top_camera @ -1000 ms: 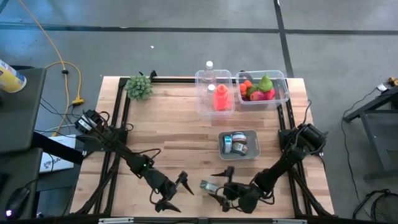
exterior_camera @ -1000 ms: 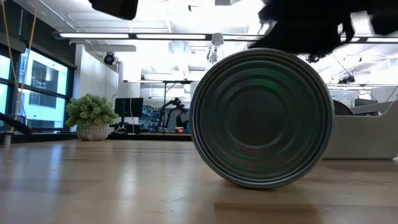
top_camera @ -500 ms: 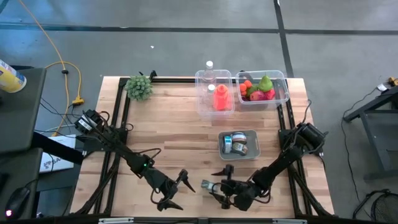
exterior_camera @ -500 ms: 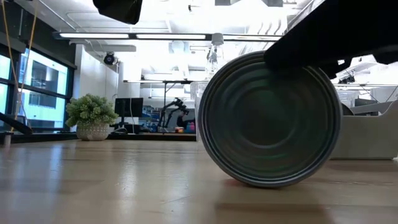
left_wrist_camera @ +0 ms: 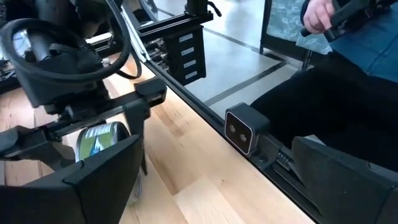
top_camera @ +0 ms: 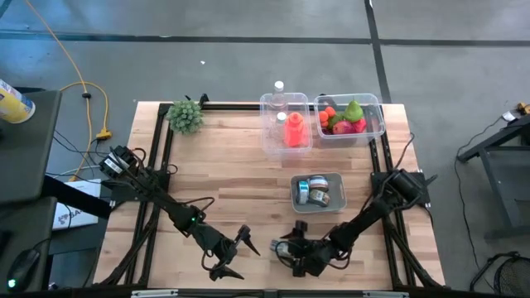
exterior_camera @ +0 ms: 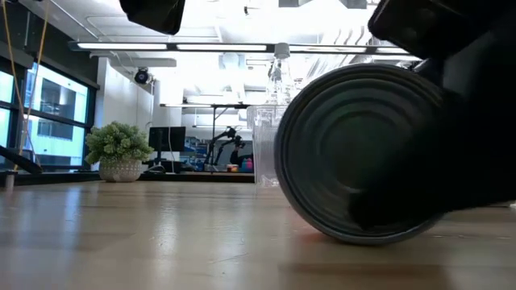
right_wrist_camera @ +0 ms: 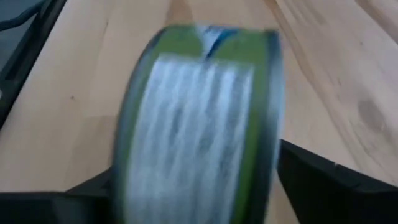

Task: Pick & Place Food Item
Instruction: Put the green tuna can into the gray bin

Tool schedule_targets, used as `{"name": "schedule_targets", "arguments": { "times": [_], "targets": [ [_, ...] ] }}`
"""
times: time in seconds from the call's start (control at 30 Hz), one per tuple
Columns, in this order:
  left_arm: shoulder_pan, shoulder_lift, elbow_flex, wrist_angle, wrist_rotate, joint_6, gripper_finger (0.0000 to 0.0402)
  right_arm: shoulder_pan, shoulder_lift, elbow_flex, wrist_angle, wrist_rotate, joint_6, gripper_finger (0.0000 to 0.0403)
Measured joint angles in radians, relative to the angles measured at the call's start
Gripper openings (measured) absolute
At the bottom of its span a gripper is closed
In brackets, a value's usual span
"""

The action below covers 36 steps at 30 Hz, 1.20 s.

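Can [exterior_camera: 359, 153] lying on its side at the table's [top_camera: 240, 174] near edge.
Right gripper [top_camera: 291, 251] is covering it from above, fingers spread on both sides; touching is hard to tell. Left gripper [top_camera: 236, 252] is waiting nearby, spread wide.

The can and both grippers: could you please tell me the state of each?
can: lying on its side on the table, between the right gripper's fingers
right gripper: low at the can, fingers around it
left gripper: open, empty, waiting beside it
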Motion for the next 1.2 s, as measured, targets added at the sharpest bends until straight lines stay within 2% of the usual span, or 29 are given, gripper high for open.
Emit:
{"name": "schedule_targets", "arguments": {
  "times": [0.17, 0.33, 0.53, 0.7, 0.83, 0.93, 1.1, 1.2],
  "targets": [
    [0.0, 0.0, 0.0, 0.0, 0.0, -0.009, 0.04, -0.001, 0.0, 0.0, 0.011, 0.004, -0.007, 0.0216],
    [0.0, 0.0, 0.0, 0.0, 0.0, -0.011, 0.04, 0.005, -0.002, 0.0, 0.028, -0.014, -0.009, 0.0109],
    [-0.002, 0.0, 0.0, 0.0, 0.0, -0.017, 0.04, 0.036, -0.071, 0.037, -0.072, -0.001, -0.054, 0.0108],
    [-0.003, 0.0, 0.0, -0.004, 0.0, -0.051, 0.04, 0.108, -0.201, 0.096, -0.349, 0.217, -0.002, 0.0108],
    [-0.001, 0.0, 0.0, -0.004, 0.0, -0.061, 0.04, 0.162, -0.307, 0.13, -0.67, 0.399, 0.231, 0.0108],
    [-0.001, 0.0, 0.0, -0.004, 0.0, -0.06, 0.04, 0.188, -0.358, 0.129, -0.953, 0.456, 0.487, 0.0108],
    [-0.001, 0.0, 0.0, -0.003, 0.0, -0.06, 0.04, 0.156, -0.385, 0.128, -1.471, 0.354, 0.98, 0.0108],
    [-0.001, 0.0, 0.0, -0.003, 0.0, -0.06, 0.04, 0.114, -0.384, 0.122, -1.661, 0.249, 1.175, 0.0108]
  ]
}}
